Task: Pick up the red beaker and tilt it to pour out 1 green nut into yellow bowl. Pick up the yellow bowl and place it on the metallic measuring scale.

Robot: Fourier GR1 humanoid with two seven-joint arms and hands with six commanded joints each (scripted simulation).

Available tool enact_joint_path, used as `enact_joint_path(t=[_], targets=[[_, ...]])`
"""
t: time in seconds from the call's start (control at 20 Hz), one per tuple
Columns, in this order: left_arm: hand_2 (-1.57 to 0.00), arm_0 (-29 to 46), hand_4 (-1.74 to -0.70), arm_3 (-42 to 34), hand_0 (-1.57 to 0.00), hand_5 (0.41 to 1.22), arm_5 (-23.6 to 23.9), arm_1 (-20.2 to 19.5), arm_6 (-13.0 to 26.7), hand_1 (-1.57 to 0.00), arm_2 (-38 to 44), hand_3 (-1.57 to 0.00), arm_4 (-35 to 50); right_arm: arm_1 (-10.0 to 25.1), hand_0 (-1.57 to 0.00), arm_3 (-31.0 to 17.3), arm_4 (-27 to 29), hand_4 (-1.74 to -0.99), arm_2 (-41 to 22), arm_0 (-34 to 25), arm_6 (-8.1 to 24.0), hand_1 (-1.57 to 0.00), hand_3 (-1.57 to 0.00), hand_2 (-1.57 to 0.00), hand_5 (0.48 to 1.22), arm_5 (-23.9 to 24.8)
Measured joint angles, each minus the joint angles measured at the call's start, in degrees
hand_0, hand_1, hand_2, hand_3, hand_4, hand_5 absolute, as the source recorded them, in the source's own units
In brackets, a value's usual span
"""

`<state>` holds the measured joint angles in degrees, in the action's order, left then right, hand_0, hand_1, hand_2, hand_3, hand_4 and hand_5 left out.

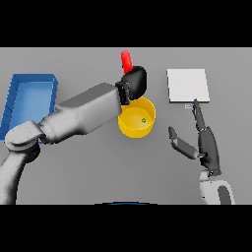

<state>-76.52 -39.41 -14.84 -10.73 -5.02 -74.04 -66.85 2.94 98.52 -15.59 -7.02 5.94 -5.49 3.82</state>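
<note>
Our left hand point(134, 81) has its fingers curled round the small red plastic beaker point(126, 60); the round yellow bowl point(129, 125), one green nut point(143, 119) inside, lies nearer that hand than our straight-fingered right one point(206, 147).

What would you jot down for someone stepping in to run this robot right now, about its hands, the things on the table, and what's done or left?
Left hand: curled round the red beaker, held behind the round yellow bowl.
Right hand: open and idle, near the flat metallic measuring scale.
Done: one small green nut lies in the bowl.
Left: put the beaker down, then lift the bowl, which sits on the grey table left of the scale, onto the scale.
Also there: a blue tray at far left.
</note>
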Motion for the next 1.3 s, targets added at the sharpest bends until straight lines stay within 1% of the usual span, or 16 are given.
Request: enact_joint_path(t=[0.25,0.4,0.5,0.55,0.6,0.65,0.7,0.8,0.9,0.95,1.0,1.05,1.15,1.2,1.25,1.3], targets=[[-1.57,-2.94,-1.72,0.73,-1.57,1.221,0.07,0.97,-0.49,-1.57,-3.75,-1.57,-0.89,0.29,0.0,-0.18,0.71,-1.152,0.97,-0.37,-0.18,0.0,0.0,0.0,0.635,0.36],[-1.57,-8.03,-1.72,1.93,-1.57,1.221,0.19,-0.62,-3.29,-1.57,-4.03,-1.57,-0.12,0.08,0.0,-0.59,1.66,-1.147,1.04,-0.65,-0.46,0.0,0.0,0.0,0.642,-0.28],[-1.57,-11.66,-1.73,4.1,-1.57,1.221,1.62,-2.07,-2.77,-1.57,-4.31,-1.57,-0.47,0.28,0.0,-0.86,1.32,-1.154,0.63,-0.69,-1.6,0.0,0.0,0.0,0.654,-0.65],[-1.57,-13.3,-1.73,5.45,-1.57,1.221,2.06,-2.5,-3.25,-1.57,-3.24,-1.37,0.74,-0.14,0.0,-1.17,0.94,-1.156,0.11,-0.09,-2.71,0.0,0.0,0.0,0.659,-0.62],[-1.57,-15.0,-1.73,7.22,-1.57,1.221,3.17,-3.26,-2.98,-1.57,-1.65,-1.18,2.11,0.22,0.0,-0.61,0.71,-1.16,0.26,-0.02,-2.58,0.0,0.0,0.0,0.66,-0.42],[-1.57,-16.91,-1.73,8.88,-1.57,1.221,4.57,-4.29,-3.27,-1.57,-0.55,-1.26,3.07,0.06,0.0,-0.01,0.71,-1.16,-0.04,0.24,-2.92,0.0,0.0,0.0,0.663,-0.52],[-1.57,-18.55,-1.73,11.2,-1.57,1.221,4.96,-5.16,-1.52,-1.57,1.37,-1.32,4.62,0.1,0.0,-0.86,0.75,-1.161,0.25,-1.09,-1.36,0.0,0.0,0.0,0.661,-0.43],[-1.57,-21.23,-1.73,17.05,-1.57,1.221,6.05,-6.41,-1.34,-1.57,6.53,-1.41,9.89,-0.15,0.0,-0.86,1.11,-1.156,-0.09,-0.68,-2.11,0.0,0.0,0.0,0.658,-0.9],[-1.57,-22.55,-1.73,21.42,-1.57,1.221,6.41,-7.77,0.86,-1.57,13.38,-1.47,17.21,-0.39,0.0,-1.8,0.28,-1.146,-0.33,-0.9,-2.05,0.0,0.0,0.0,0.641,-0.34],[-1.57,-22.57,-1.74,23.44,-1.57,1.221,6.44,-9.64,2.0,-1.57,17.47,-1.43,21.94,-0.23,0.0,-1.77,-0.64,-1.14,-0.11,-1.26,-1.34,0.0,0.0,0.0,0.637,0.69],[-1.57,-22.41,-1.74,25.6,-1.57,1.221,6.78,-10.96,4.0,-1.57,21.58,-1.42,26.61,-0.01,0.0,-1.63,-1.54,-1.144,-0.44,-1.05,-2.04,0.0,0.0,0.0,0.633,1.02],[-1.57,-22.51,-1.74,27.12,-1.57,1.221,7.34,-12.07,4.96,-1.57,25.03,-1.4,30.66,-0.14,0.0,-2.17,-2.27,-1.142,-0.78,-1.66,-1.68,0.0,0.0,0.0,0.63,1.29],[-1.57,-21.31,-1.74,30.71,-1.57,1.221,9.92,-14.99,7.19,-1.57,30.26,-1.43,37.51,-0.06,0.0,-2.26,0.53,-1.11,0.22,-2.16,-2.16,0.0,0.0,0.0,0.623,0.02],[-1.57,-20.06,-1.74,31.72,-1.57,1.221,10.97,-17.15,6.2,-1.57,32.74,-1.46,40.98,-0.46,0.0,-2.67,1.45,-1.093,0.16,-2.1,-3.28,0.0,0.0,0.0,0.623,-0.55],[-1.57,-18.85,-1.74,32.87,-1.57,1.221,12.14,-18.2,7.57,-1.57,34.84,-1.48,44.12,-0.6,0.0,-2.76,2.98,-1.083,0.48,-2.29,-3.55,0.0,0.0,0.0,0.625,-1.43],[-1.57,-16.93,-1.74,33.79,-1.57,1.221,13.26,-19.82,7.37,-1.57,37.01,-1.5,47.4,-0.71,0.0,-2.31,3.39,-1.081,0.44,-2.36,-3.54,0.0,0.0,0.0,0.631,-1.62]])
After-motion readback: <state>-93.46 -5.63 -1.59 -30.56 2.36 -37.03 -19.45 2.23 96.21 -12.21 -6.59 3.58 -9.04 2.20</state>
